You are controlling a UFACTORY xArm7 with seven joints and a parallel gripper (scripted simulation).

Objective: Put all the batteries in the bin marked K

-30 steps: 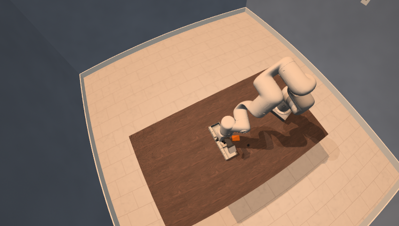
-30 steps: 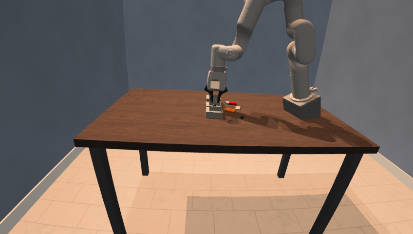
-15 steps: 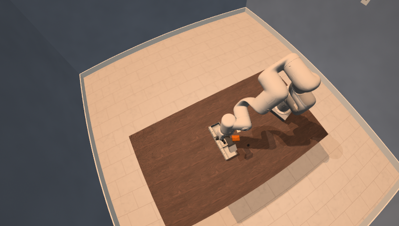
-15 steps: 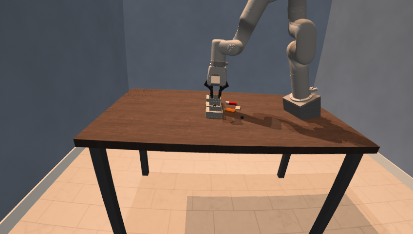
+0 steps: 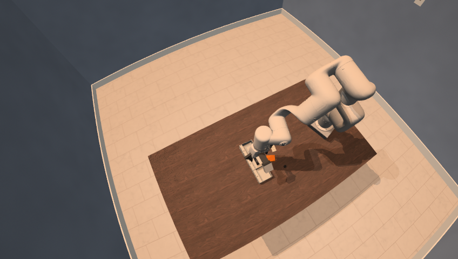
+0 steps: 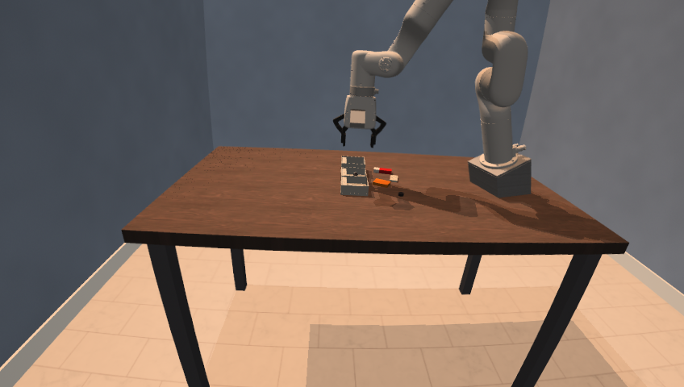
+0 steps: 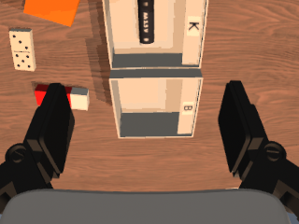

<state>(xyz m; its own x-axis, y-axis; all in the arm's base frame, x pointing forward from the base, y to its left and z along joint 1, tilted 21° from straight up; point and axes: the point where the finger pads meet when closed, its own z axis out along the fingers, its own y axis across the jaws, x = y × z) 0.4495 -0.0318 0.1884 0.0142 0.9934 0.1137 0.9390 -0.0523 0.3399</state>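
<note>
Spotter: Battery (image 6: 355,173) (image 7: 146,23), black: inside bin K (image 5: 251,163) (image 6: 360,170) (image 7: 149,61). Where's that from your gripper (image 5: 258,154) (image 6: 357,144) (image 7: 145,86)?

Note-taker: Below its fingertips, and toward the exterior camera. The wrist view cuts off one end of the battery; its visible part lies along the bin, apart from the wall nearest bin B.

Spotter: And your gripper itself?

Note-taker: Fingers spread wide apart, pointing down, raised above the bins. You have bin B (image 5: 247,146) (image 6: 356,160) (image 7: 161,123) lower than the tips, just beside K. A third bin (image 5: 264,177) (image 6: 354,189) stands on K's other side, farther from your gripper.

Spotter: Outside the bins?

Note-taker: On the arm-base side, lower than your fingertips: red-and-white block (image 6: 385,170) (image 7: 79,100), domino (image 5: 274,148) (image 6: 393,178) (image 7: 22,49) face up, orange block (image 5: 270,157) (image 6: 381,182) (image 7: 52,9). These lie apart from one another on the table (image 5: 205,192) (image 6: 264,201) (image 7: 252,37).

Spotter: Farther out?

Note-taker: A small black piece (image 5: 284,166) (image 6: 400,193), below your gripper and past the orange block toward the exterior camera. Too small to tell what it is.

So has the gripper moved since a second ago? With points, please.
Yes. In the exterior view, the gripper (image 6: 357,143) (image 7: 145,100) has risen, from fingers down at the row of bins (image 6: 354,189) to fingertips clear above it.
</note>
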